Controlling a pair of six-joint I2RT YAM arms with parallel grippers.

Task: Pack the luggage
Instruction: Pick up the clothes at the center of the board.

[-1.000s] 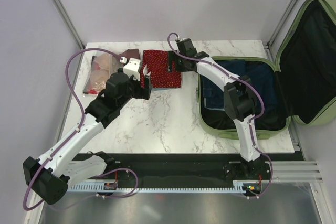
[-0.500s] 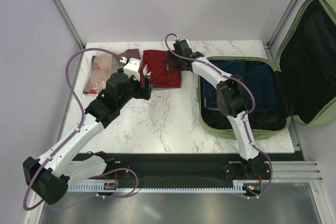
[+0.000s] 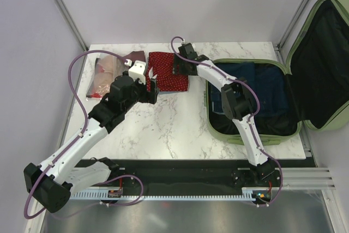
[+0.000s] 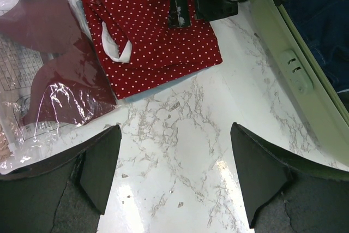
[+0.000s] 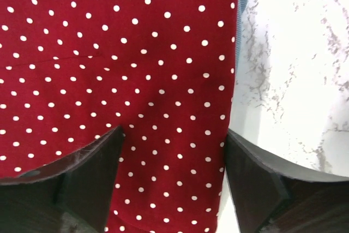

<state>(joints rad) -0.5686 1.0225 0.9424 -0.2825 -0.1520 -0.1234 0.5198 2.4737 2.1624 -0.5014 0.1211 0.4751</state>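
Note:
The luggage point(image 3: 256, 139) is a sage-green suitcase lying open at the table's right, its lid point(image 3: 322, 53) raised. A dark blue garment point(image 3: 272, 88) lies inside. A folded red cloth with white dots point(image 3: 163, 75) lies on the table left of it. My right gripper point(image 3: 177, 69) is open and low over the cloth's right part. In the right wrist view its jaws point(image 5: 173, 135) straddle the red cloth point(image 5: 120, 69) near its edge. My left gripper point(image 3: 151, 83) is open and empty over bare marble point(image 4: 175, 135), just in front of the cloth point(image 4: 147, 42).
A clear plastic bag with a maroon garment point(image 3: 106, 72) lies at the back left, touching the red cloth; it also shows in the left wrist view point(image 4: 49, 69). The suitcase rim point(image 4: 294, 69) stands to the right of the cloth. Grey walls enclose the table.
My right arm has swung its elbow to the left and its gripper has shifted slightly left over the red cloth. The left arm has not moved.

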